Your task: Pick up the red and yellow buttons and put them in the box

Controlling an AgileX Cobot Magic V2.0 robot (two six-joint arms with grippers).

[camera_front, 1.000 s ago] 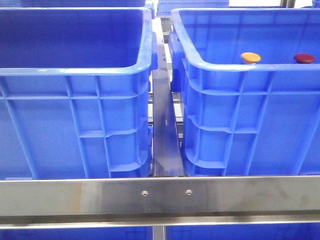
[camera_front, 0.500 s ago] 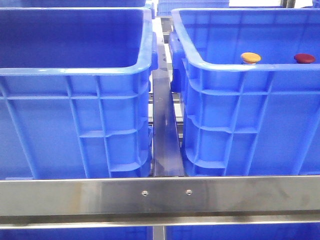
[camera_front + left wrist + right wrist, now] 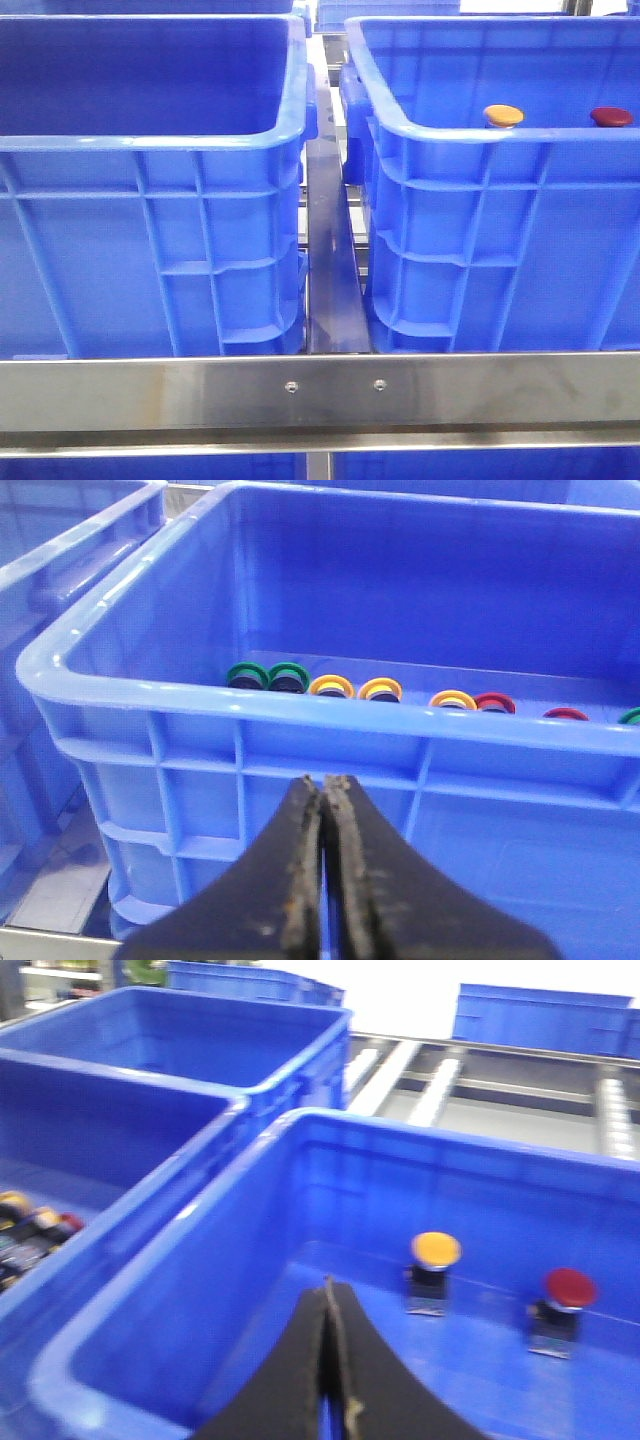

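- Steel-framed roller rack (image 3: 320, 392) running across the foreground, with more blue crates stacked at the back.
- Two large blue crates side by side on the rack, split by a narrow metal divider (image 3: 330, 270): left crate (image 3: 150, 250), right crate (image 3: 500, 240).
- Right crate seen from the right wrist view with two push-buttons standing upright on its floor near the far wall, apart from each other.
- Left wrist view facing a crate wall, a row of green, yellow and red rings (image 3: 400, 692) lined up inside behind the near rim.
- Left gripper (image 3: 325, 785) clenched, fingers pressed together, grasping nothing.
- Right gripper (image 3: 328, 1290) likewise clenched and bare, above the right crate's near side.
- Yellow button (image 3: 502, 115), red button (image 3: 611, 117).
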